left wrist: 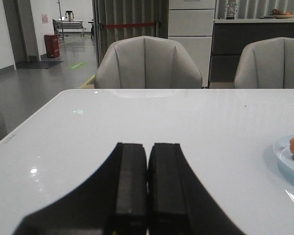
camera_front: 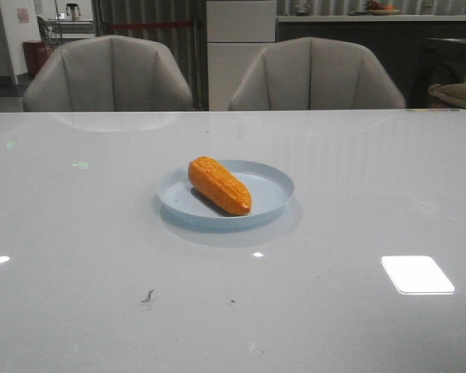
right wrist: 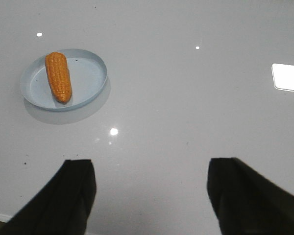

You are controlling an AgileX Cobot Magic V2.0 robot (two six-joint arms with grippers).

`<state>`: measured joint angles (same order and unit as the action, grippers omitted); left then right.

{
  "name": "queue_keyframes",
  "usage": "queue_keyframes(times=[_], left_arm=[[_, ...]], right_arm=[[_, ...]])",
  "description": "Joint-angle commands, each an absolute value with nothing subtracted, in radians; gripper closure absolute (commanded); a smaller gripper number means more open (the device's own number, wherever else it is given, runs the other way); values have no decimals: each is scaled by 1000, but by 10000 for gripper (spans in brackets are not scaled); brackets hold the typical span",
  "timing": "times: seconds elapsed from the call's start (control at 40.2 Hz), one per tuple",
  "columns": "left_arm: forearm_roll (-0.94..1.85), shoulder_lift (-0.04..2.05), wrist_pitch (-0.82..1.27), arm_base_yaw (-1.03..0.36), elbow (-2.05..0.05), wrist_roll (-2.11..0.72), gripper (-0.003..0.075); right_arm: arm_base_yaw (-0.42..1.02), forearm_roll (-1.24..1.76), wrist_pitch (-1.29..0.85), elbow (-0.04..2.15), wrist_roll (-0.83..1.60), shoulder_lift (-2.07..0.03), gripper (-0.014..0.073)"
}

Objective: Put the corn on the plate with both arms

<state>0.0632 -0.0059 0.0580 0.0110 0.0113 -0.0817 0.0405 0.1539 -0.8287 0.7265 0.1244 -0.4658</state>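
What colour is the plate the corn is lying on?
Pale blue plate; the corn on it is orange. The front view shows it best.

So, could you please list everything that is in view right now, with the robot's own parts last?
orange tapered toy corn cob: one, orange, lying on the plate, toward its left side in the front view.
round shallow pale blue plate: one, pale blue, mid-table.
glossy white table: one, white, with small dark specks near the front edge.
padded grey chairs: two, grey, behind the far table edge.
red bin: one, red, on the floor far back.
left claw: one, black, shut, above the table beside the plate.
right claw: one, black, open, above bare table.
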Motion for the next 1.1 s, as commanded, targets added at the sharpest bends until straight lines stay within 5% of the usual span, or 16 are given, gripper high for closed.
queue_keyframes(times=[0.0, 0.199, 0.523, 1.071], left_arm=[[73, -26, -23, 13, 48, -72, 627], [73, -26, -23, 13, 48, -72, 627], [73, -26, -23, 13, 48, -72, 627], [73, -26, -23, 13, 48, -72, 627]], right_arm=[[33, 157, -750, 753, 128, -471, 12], [33, 125, -741, 753, 128, -471, 60], [33, 154, -735, 746, 128, -448, 584], [-7, 183, -107, 236, 128, -87, 559]])
